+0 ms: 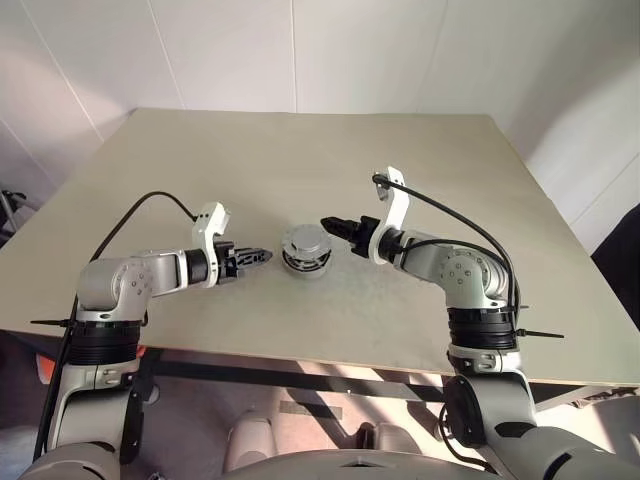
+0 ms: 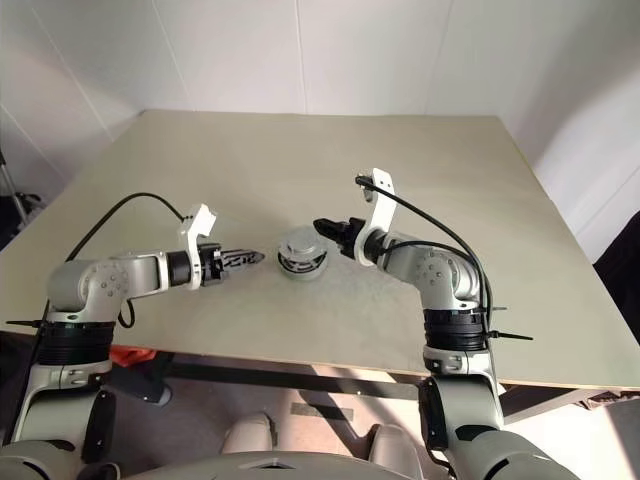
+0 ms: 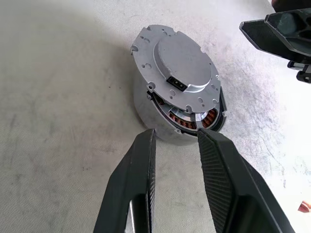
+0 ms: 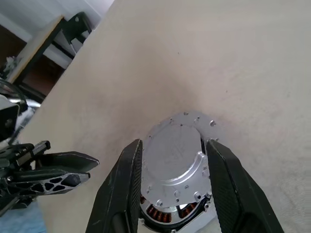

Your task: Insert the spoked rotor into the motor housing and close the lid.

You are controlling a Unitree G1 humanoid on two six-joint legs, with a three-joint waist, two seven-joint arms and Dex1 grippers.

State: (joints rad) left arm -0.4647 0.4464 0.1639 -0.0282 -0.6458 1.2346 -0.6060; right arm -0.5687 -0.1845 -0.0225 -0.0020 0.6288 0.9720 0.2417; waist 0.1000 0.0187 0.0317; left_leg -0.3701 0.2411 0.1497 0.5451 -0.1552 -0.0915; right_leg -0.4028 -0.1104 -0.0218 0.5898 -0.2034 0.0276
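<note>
The motor housing [image 1: 306, 262] stands mid-table, a silver puck. The grey lid [image 3: 177, 73] lies on top of it, askew, so a crescent of copper windings [image 3: 209, 119] shows at one side. The spoked rotor is hidden. My left gripper [image 1: 262, 257] hovers just left of the housing, open, nothing between its black fingers [image 3: 141, 160]. My right gripper [image 1: 330, 224] is at the housing's far right rim, open. In the right wrist view its fingers [image 4: 129, 170] flank the lid [image 4: 175, 155] with no gap showing on either side.
The beige table [image 1: 300, 160] stretches wide around the housing, with its front edge close to my arms. White walls stand behind it. A dark frame [image 4: 73, 24] stands beyond the table's left edge. Black cables loop over both forearms.
</note>
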